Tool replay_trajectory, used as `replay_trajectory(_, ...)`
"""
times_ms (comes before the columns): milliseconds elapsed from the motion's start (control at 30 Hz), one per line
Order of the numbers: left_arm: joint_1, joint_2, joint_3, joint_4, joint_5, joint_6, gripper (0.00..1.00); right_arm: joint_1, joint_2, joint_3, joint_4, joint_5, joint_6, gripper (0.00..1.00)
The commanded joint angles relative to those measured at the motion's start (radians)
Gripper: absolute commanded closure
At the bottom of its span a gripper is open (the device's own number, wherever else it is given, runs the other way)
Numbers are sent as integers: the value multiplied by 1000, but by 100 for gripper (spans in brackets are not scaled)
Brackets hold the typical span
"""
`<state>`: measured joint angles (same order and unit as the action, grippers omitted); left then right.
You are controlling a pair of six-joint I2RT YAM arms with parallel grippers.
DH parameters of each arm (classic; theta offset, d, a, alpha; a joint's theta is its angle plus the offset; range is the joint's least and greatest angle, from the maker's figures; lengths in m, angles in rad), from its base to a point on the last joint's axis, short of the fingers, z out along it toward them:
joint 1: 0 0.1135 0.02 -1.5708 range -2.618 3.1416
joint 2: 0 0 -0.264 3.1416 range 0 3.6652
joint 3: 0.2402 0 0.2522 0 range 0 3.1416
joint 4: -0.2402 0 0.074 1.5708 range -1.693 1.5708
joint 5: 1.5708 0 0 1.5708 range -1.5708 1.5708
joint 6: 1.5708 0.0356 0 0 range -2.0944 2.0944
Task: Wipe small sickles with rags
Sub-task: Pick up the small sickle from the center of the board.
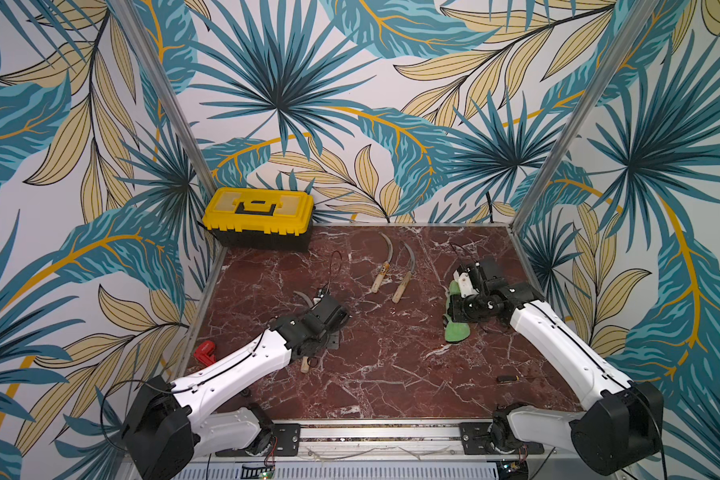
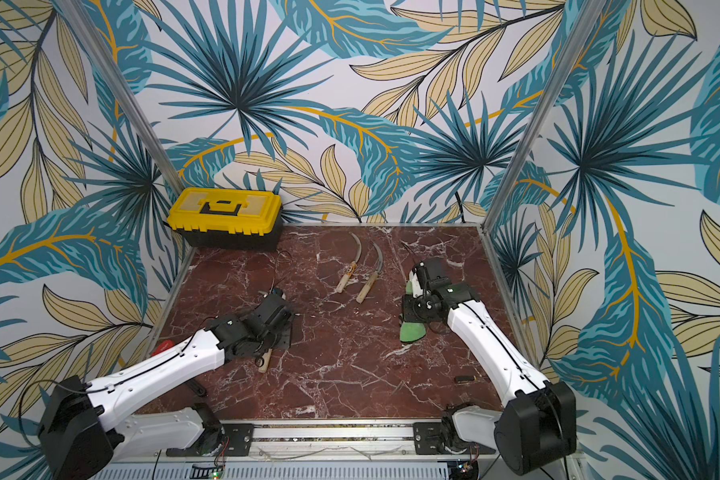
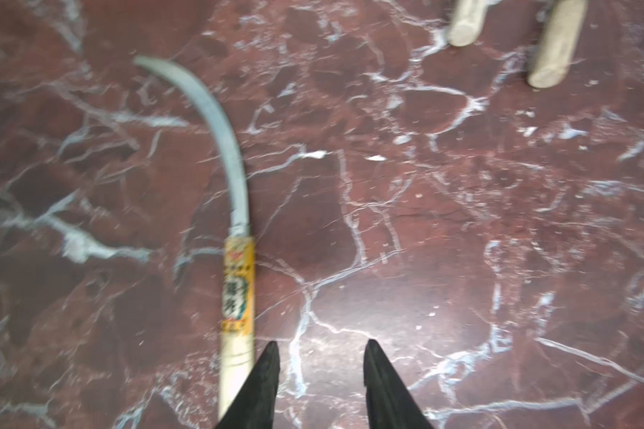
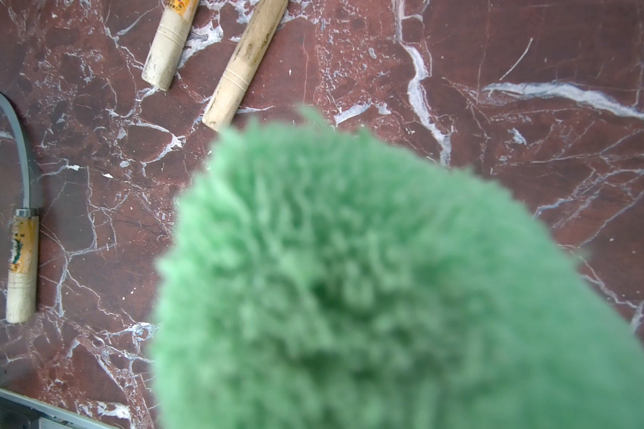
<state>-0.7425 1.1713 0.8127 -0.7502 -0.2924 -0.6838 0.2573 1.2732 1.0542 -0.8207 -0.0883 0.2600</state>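
White shells, black joints, pretty tidy
Left arm (image 1: 233,365) and right arm (image 1: 558,345) wear thin black cables; left claw (image 3: 320,347) has pointed black fingers (image 3: 264,386).

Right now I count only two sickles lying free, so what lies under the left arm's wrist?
The third small sickle: in a top view only its handle end and blade tip show; the left arm covers the rest.

Left arm (image 1: 233,365) is reached forward and low, left hand (image 3: 320,343) angled down, fingers (image 3: 261,382) parted, held empty. Right arm (image 1: 558,345) is reached forward, right hand (image 1: 460,289) closed on rag (image 4: 350,278).
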Motion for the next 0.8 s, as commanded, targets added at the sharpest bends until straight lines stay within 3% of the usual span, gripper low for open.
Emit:
replay_trajectory(0,-2,-31,-65,-18,-87,-90,60,-1,19,-15,-19,-16,33,88)
replay_trajectory(133,3,-13,-117,-15,-130,-135,58,-1,43,-1,-26,-17,36,87)
replay_trajectory(767,113,165,-184,145,8,-85,56,-1,68,-11,-13,-15,31,86)
